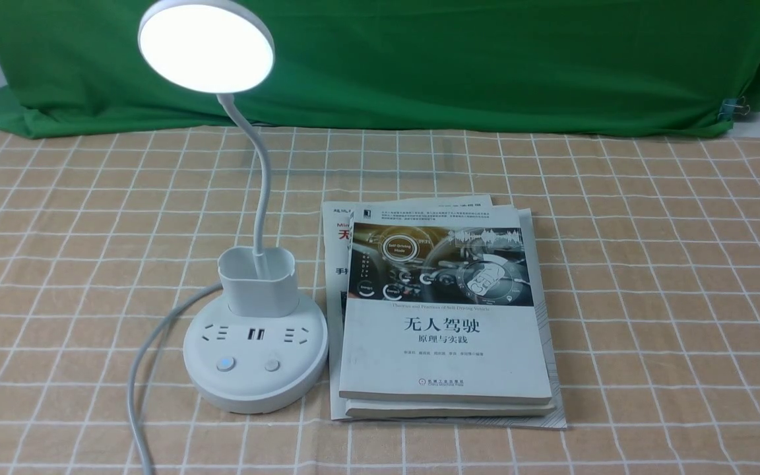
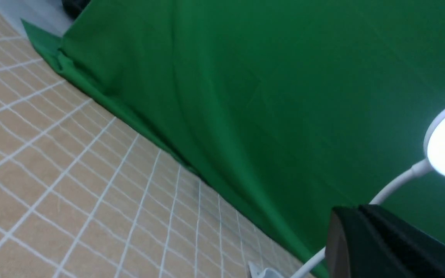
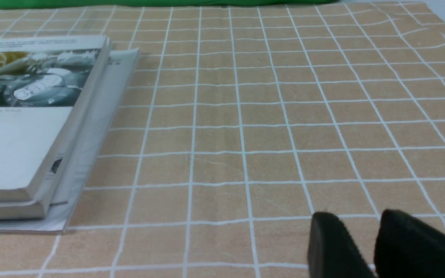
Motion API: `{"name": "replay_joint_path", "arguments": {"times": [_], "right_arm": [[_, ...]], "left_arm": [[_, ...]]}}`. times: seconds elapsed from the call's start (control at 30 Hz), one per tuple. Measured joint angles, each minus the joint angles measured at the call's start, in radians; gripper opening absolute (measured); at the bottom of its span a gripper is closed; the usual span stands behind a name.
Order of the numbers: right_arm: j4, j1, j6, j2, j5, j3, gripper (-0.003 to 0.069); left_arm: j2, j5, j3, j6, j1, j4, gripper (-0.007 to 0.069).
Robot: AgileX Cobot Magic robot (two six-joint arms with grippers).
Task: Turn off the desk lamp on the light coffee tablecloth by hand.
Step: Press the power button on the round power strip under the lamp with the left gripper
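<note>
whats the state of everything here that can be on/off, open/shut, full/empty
lamp: on, head lit
sockets: nothing plugged in
cup holder: looks empty
books: closed, stacked flat
left fingers: shut, holding nothing
right fingers: slightly open, holding nothing

A stack of books (image 1: 446, 316) lies flat, the top one white with a dashboard photograph and a black Chinese title. A green backdrop cloth (image 1: 485, 59) hangs behind, a binder clip (image 1: 735, 107) at its right edge.
</note>
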Motion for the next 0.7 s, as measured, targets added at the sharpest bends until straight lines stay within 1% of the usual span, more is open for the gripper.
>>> {"name": "replay_joint_path", "arguments": {"times": [0.07,0.1,0.17,0.2,0.23,0.27,0.3,0.33,0.37,0.43,0.5,0.57,0.7], "right_arm": [[0.000,0.000,0.000,0.000,0.000,0.000,0.0243],[0.000,0.000,0.000,0.000,0.000,0.000,0.0243],[0.000,0.000,0.000,0.000,0.000,0.000,0.0243],[0.000,0.000,0.000,0.000,0.000,0.000,0.0243],[0.000,0.000,0.000,0.000,0.000,0.000,0.0243],[0.000,0.000,0.000,0.000,0.000,0.000,0.0243],[0.000,0.000,0.000,0.000,0.000,0.000,0.0243],[0.000,0.000,0.000,0.000,0.000,0.000,0.0243],[0.000,0.000,0.000,0.000,0.000,0.000,0.0243],[0.000,0.000,0.000,0.000,0.000,0.000,0.0243],[0.000,0.000,0.000,0.000,0.000,0.000,0.0243],[0.000,0.000,0.000,0.000,0.000,0.000,0.0243],[0.000,0.000,0.000,0.000,0.000,0.000,0.0243]], "left_arm": [[0.001,0.032,-0.010,-0.013,-0.001,-0.003,0.0000],[0.006,0.070,-0.021,-0.015,-0.001,-0.003,0.0000],[0.058,0.193,-0.094,-0.015,-0.001,0.009,0.0000],[0.065,0.221,-0.103,-0.015,-0.001,0.014,0.0000],[0.142,0.345,-0.184,-0.014,-0.001,0.042,0.0000],[0.172,0.393,-0.212,-0.013,-0.001,0.054,0.0000],[0.241,0.502,-0.266,-0.012,-0.001,0.089,0.0000],[0.301,0.571,-0.310,-0.010,-0.001,0.116,0.0000],[0.337,0.597,-0.335,-0.007,-0.001,0.131,0.0000],[0.459,0.702,-0.410,0.033,-0.001,0.164,0.0000],[0.568,0.771,-0.466,0.099,-0.001,0.177,0.0000],[0.708,0.816,-0.528,0.181,-0.001,0.184,0.0000],[0.903,0.864,-0.612,0.265,-0.001,0.187,0.0000]]}}
